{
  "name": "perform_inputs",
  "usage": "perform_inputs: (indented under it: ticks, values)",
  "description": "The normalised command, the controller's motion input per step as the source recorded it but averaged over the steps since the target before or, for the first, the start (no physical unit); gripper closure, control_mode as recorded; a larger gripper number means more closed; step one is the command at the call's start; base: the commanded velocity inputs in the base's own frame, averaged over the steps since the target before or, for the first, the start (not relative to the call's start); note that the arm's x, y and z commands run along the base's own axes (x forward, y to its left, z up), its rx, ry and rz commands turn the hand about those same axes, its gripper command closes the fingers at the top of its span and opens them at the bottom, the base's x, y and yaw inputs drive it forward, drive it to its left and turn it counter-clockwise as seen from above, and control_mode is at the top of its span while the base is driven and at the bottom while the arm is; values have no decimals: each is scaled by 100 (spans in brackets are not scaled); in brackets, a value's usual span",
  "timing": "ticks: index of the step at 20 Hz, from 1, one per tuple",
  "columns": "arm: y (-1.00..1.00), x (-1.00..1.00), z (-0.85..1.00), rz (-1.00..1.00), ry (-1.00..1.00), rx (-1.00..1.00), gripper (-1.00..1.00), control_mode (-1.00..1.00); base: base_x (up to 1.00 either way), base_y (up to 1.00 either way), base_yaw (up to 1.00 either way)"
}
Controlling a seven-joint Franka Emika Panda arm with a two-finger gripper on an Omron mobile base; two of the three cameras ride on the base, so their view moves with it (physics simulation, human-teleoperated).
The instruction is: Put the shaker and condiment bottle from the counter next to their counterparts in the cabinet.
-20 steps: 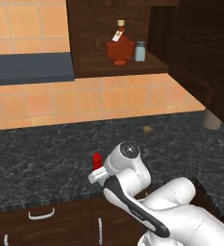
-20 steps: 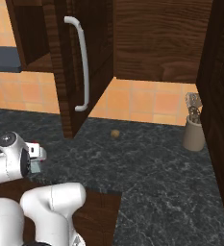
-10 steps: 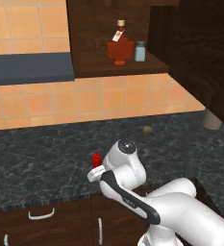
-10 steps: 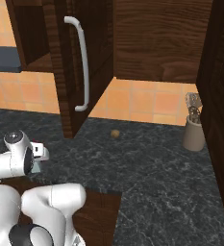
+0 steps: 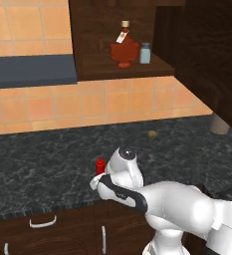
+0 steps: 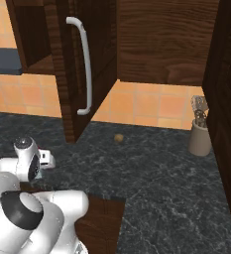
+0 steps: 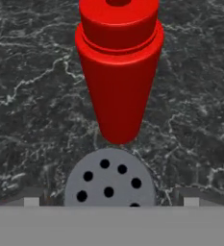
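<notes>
In the hand view my gripper (image 7: pixel 109 205) is open and points straight down. Its fingertips (image 7: pixel 188 198) stand apart on either side of the shaker (image 7: pixel 109 185), whose grey holed cap fills the space between them; its body is hidden. Just beyond stands the condiment bottle (image 7: pixel 118 67), all red, also seen as a red cap (image 5: pixel 100 166) behind my wrist (image 5: pixel 123 162) near the front edge of the counter (image 5: pixel 38 159). The counterparts sit on the shelf of the cabinet (image 5: pixel 102 64): the red-brown flask (image 5: pixel 124 50) and a pale blue shaker (image 5: pixel 145 53).
The cabinet door (image 6: pixel 87 64) with its long white handle hangs open over the counter. A small brown ball (image 6: pixel 118 138) lies by the tiled wall. A beige utensil holder (image 6: pixel 200 136) stands at the right. A dark hood (image 5: pixel 30 69) juts out at the left.
My hand has shifted slightly sideways over the two items and the arm's lower links have swung. The red bottle has stayed in place.
</notes>
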Motion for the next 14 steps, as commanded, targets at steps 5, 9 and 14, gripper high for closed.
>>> perform_inputs:
  ticks: [5, 9, 14]
  values:
    - [-1, 14, -50, 1, 3, 2, 100, -100, 0, 0, 0]
    - [-42, 6, 3, 0, -3, 9, 100, -100, 0, 0, 0]
    - [-39, -47, 48, -1, -6, 3, 100, -100, 0, 0, 0]
